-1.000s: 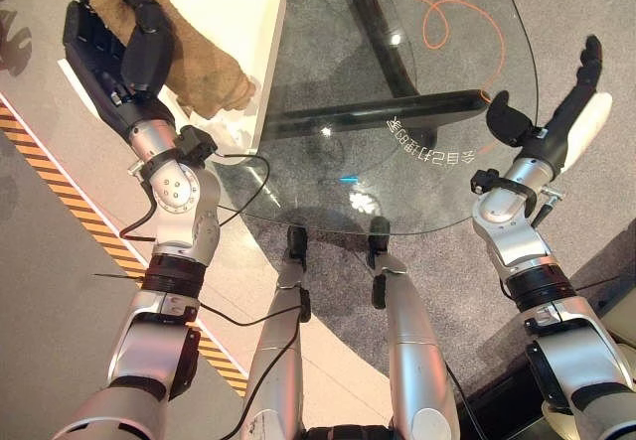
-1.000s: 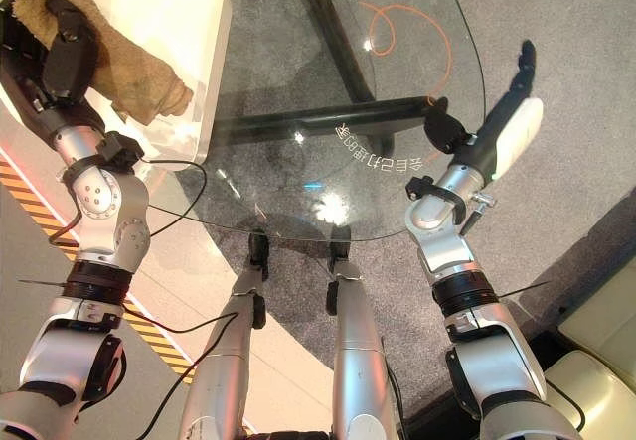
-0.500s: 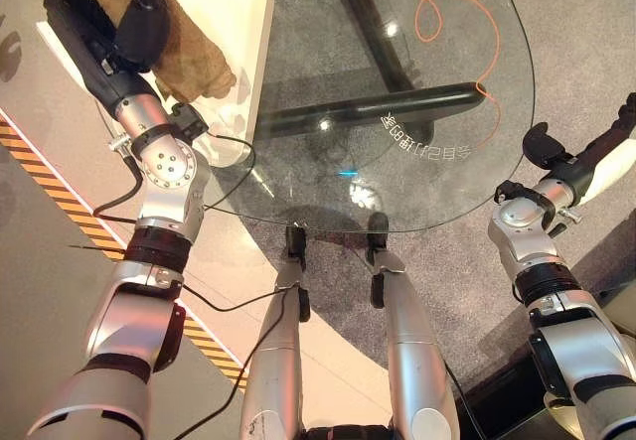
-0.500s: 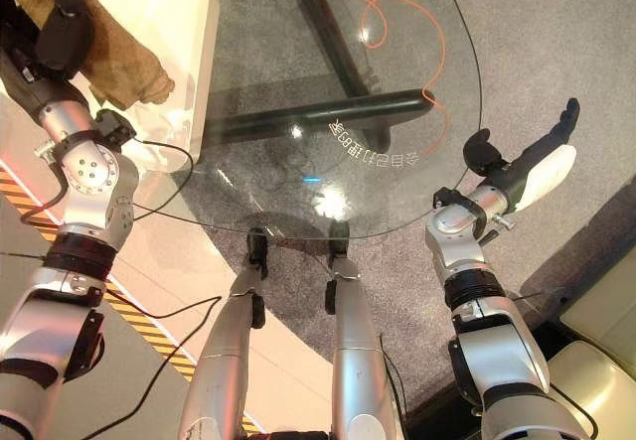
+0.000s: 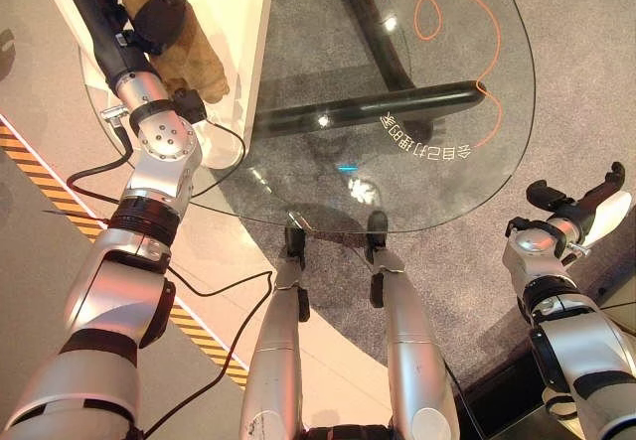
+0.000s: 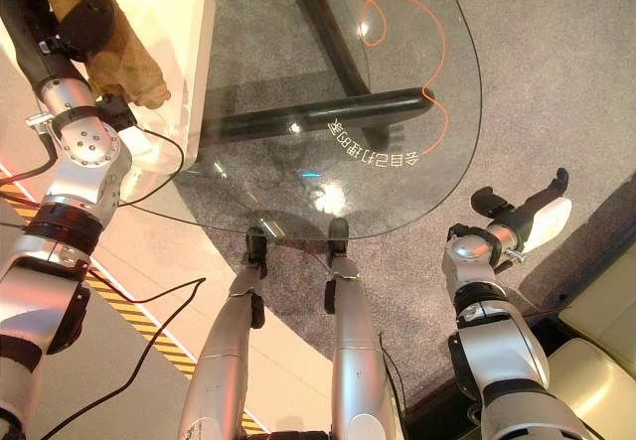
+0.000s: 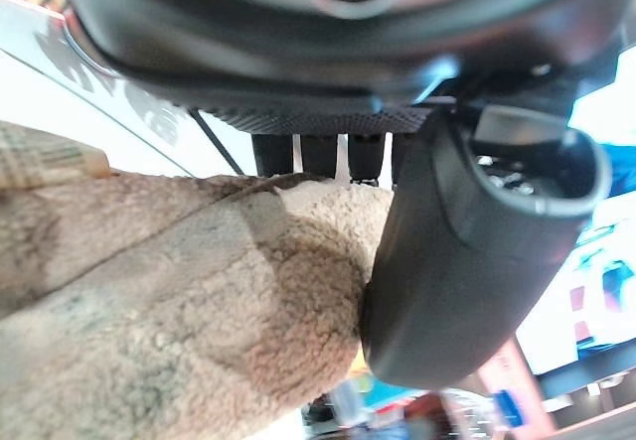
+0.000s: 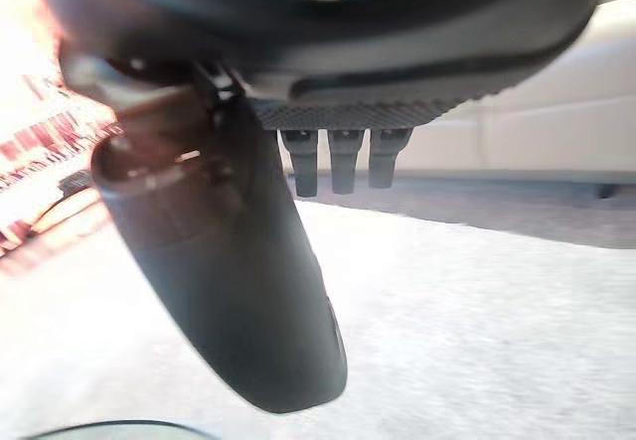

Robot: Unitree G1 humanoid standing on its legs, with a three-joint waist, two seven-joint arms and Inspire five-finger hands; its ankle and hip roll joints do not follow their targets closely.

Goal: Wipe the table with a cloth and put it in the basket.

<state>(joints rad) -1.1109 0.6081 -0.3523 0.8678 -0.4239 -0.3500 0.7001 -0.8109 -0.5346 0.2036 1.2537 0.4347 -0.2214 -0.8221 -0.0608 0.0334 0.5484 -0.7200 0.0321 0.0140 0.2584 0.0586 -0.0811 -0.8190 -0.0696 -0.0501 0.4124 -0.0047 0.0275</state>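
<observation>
**Cloth held over the basket**

One glass surface [image 5: 417,82], one white basket [image 5: 234,23], one cloth [image 5: 184,58]: tan, fleecy, hanging above the basket, my left hand [image 5: 149,13] curled round it. My left wrist view shows its nap [image 7: 199,311]. My right hand [image 6: 532,217] hangs spread, off the surface.

Unreadable mirrored print on glass table [image 5: 437,92]
</observation>
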